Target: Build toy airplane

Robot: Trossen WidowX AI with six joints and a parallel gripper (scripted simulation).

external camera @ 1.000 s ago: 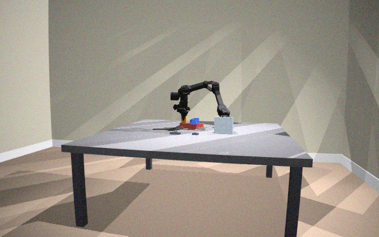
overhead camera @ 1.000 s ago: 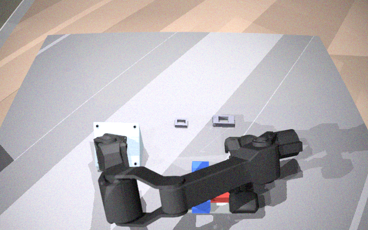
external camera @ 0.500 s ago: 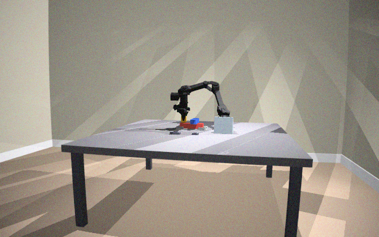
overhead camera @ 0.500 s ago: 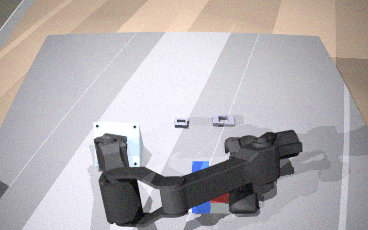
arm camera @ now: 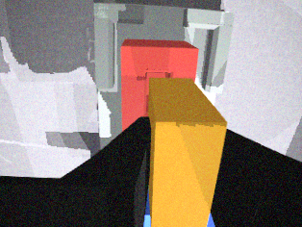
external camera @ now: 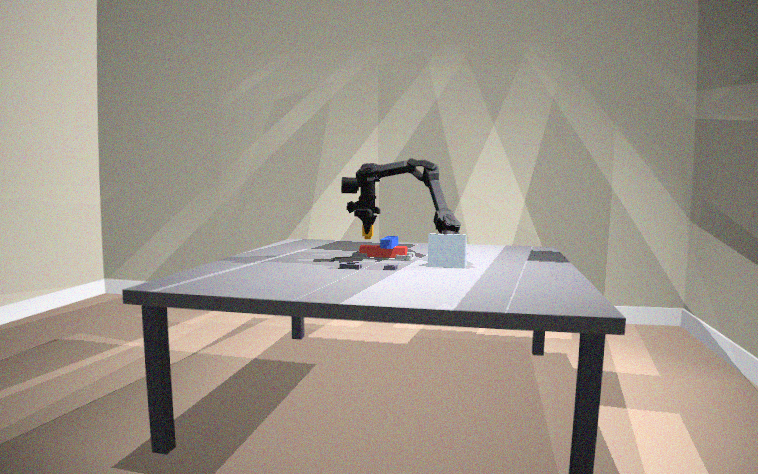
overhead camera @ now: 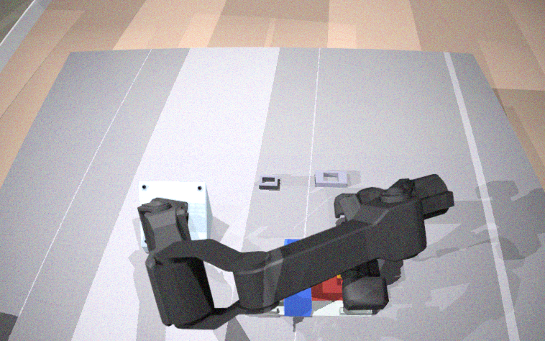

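My gripper [external camera: 366,225] [arm camera: 169,127] is shut on the yellow tail fin [external camera: 367,234] [arm camera: 188,178] and holds it upright above one end of the red fuselage, with a gap beneath it in the exterior view. The red fuselage [overhead camera: 327,291] [external camera: 370,250] [arm camera: 159,58] lies in the pale cradle [external camera: 403,257] [arm camera: 107,53]. Part of a socket outline shows on its top, just beyond the fin in the wrist view. The blue wing [overhead camera: 298,302] [external camera: 389,242] lies across the top of the fuselage. The arm hides much of these parts in the top view; the wing's tab is hidden.
Two small grey hollow blocks, a smaller one [overhead camera: 268,186] [external camera: 390,267] and a larger one [overhead camera: 331,185] [external camera: 350,266], stand on the table beyond the cradle in the top view. The arm's base is on a pale blue block [overhead camera: 172,191] [external camera: 447,251].
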